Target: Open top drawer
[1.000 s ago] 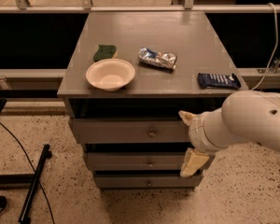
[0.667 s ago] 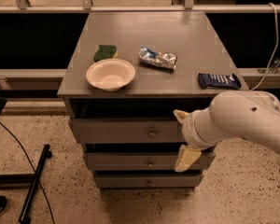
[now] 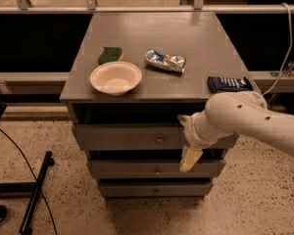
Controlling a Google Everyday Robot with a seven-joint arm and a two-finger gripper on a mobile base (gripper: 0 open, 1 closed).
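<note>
The top drawer (image 3: 120,137) is the uppermost grey front under the table top, closed, with a small round metal knob (image 3: 159,140) at its centre. My gripper (image 3: 186,140) is in front of this drawer, just right of the knob. It is open, with one cream finger (image 3: 183,119) at the drawer's upper edge and the other (image 3: 188,159) hanging below its lower edge. Nothing is between the fingers. My white arm (image 3: 245,121) reaches in from the right and hides the drawer's right end.
Two narrower drawers (image 3: 137,169) lie below. On the table top (image 3: 152,33) are a cream bowl (image 3: 115,77), a green sponge (image 3: 110,54), a silver foil packet (image 3: 165,60) and a dark blue packet (image 3: 229,83). A black stand and cable (image 3: 34,195) lie on the floor at left.
My arm and gripper have moved left along the top drawer front, closer to the knob. The drawer stays closed.
</note>
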